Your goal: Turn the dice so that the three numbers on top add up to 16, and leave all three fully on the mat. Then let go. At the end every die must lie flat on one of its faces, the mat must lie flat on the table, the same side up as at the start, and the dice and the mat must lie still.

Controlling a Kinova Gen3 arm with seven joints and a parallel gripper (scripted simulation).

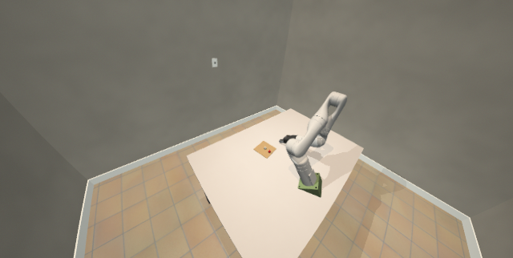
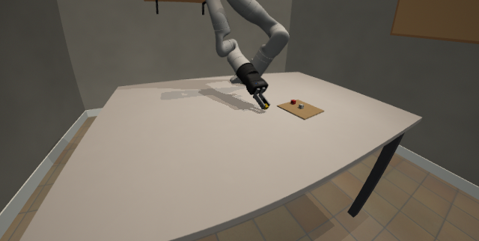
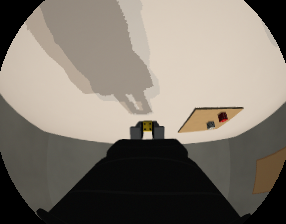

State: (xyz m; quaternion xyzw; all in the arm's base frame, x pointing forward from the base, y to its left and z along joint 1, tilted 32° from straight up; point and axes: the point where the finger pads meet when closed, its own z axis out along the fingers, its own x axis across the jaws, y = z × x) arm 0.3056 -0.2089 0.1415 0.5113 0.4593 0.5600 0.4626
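Note:
My gripper (image 2: 265, 106) (image 3: 147, 127) (image 1: 280, 141) is shut on the yellow die (image 2: 266, 105) (image 3: 147, 126). It holds the die above the table, off the mat, tilted in the exterior view. In the wrist view a face with several dark pips shows. The tan mat (image 1: 262, 154) (image 2: 304, 115) (image 3: 195, 119) lies flat on the table. On it stand the red die (image 1: 269, 151) (image 2: 293, 102) (image 3: 222, 117) and the white or grey die (image 1: 264, 148) (image 2: 301, 106) (image 3: 210, 125), a little apart. Their top numbers are too small to read.
The table (image 1: 240, 178) (image 2: 168, 151) bears the arm's green base (image 1: 310, 188). The arm's shadow (image 3: 94, 50) falls on the table beside the gripper. In the exterior view the mat lies to the right of the gripper, and the table's right corner is beyond it.

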